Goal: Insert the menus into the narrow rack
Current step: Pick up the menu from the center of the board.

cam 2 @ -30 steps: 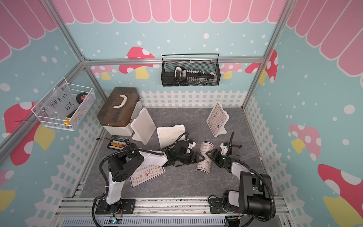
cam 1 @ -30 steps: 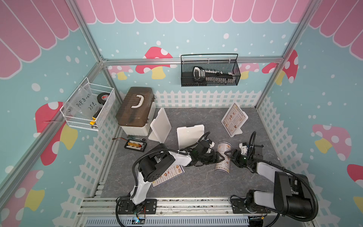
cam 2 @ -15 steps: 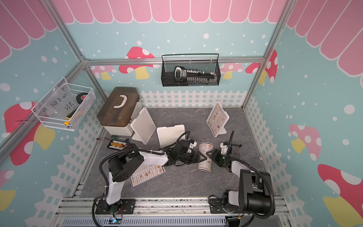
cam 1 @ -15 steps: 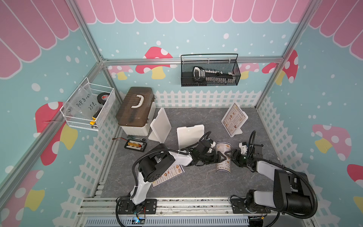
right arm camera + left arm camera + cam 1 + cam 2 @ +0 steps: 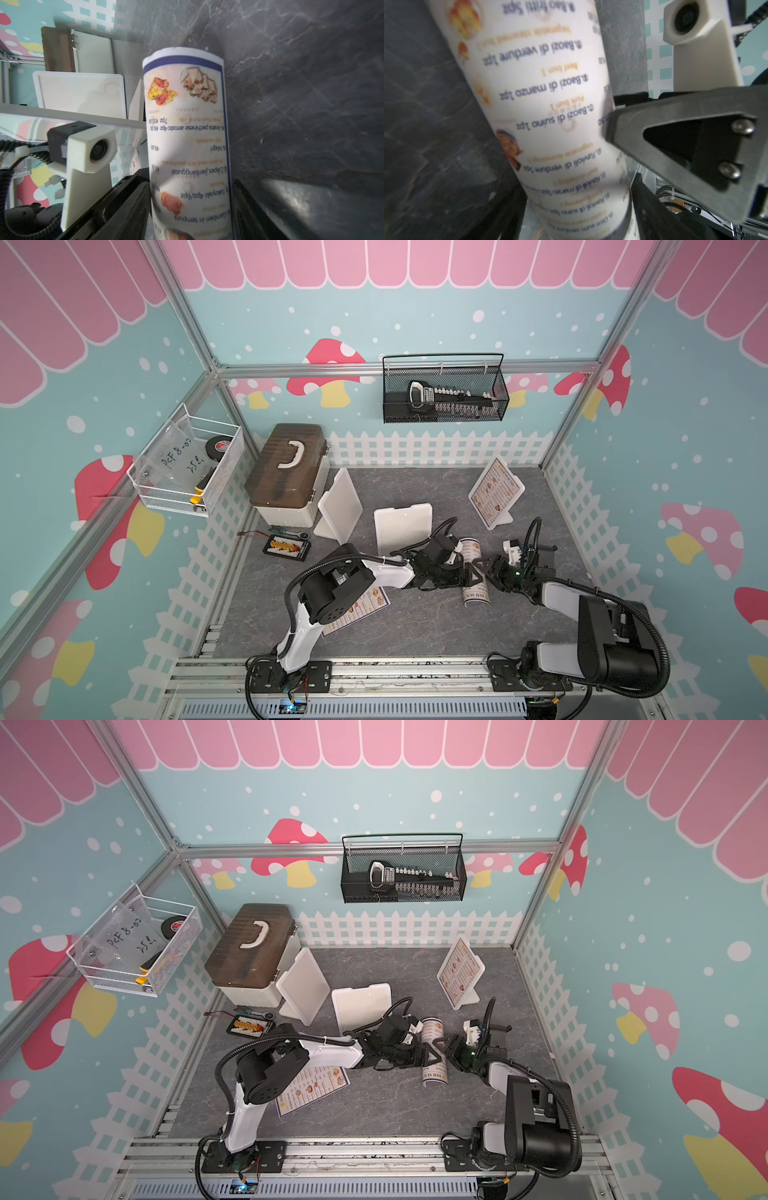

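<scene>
One of the menus (image 5: 476,597) is curled into a tube on the grey table, mid-floor in both top views. My left gripper (image 5: 471,575) reaches it from the left and my right gripper (image 5: 487,568) from the right. In the left wrist view the tube (image 5: 550,116) fills the gap of my left gripper (image 5: 577,218), touching both fingers. The right wrist view shows the same tube (image 5: 187,128) pinched in my right gripper (image 5: 191,207). A second menu (image 5: 362,608) lies flat under the left arm. A third menu (image 5: 495,490) stands in the white narrow rack (image 5: 503,519) at the back right.
A brown-lidded toolbox (image 5: 286,472) stands at the back left, with two white racks (image 5: 338,506) (image 5: 401,526) beside it. A black bit case (image 5: 287,547) lies near the left fence. A black mesh basket (image 5: 444,389) hangs on the back wall, a white wire basket (image 5: 187,464) on the left wall.
Both arms and the curled menu stay in almost the same place. The tube between the two grippers looks slightly tighter.
</scene>
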Robot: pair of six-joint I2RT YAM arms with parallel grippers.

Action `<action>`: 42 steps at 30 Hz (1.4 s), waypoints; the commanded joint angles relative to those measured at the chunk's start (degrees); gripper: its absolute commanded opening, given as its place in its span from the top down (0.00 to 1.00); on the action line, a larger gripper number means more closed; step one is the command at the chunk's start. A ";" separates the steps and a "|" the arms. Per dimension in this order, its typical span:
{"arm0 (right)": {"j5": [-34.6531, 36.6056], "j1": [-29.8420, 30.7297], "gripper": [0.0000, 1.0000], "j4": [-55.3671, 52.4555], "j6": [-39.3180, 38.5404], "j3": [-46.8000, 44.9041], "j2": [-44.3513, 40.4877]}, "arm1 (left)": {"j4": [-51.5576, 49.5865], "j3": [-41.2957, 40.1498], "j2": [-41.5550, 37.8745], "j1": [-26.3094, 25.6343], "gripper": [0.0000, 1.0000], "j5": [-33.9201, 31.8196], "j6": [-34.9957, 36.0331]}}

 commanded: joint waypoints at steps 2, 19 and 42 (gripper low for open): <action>-2.32 0.37 0.37 3.52 1.97 -0.96 0.27 | -4.06 1.50 1.64 -0.22 0.23 -0.92 1.49; 4.43 0.30 0.30 -6.90 -2.68 0.74 -3.31 | 2.64 -2.15 1.03 1.14 0.40 0.26 -2.79; -6.90 0.30 0.29 22.46 12.70 -3.68 3.51 | 18.00 -9.03 -1.18 3.03 0.41 2.13 -8.24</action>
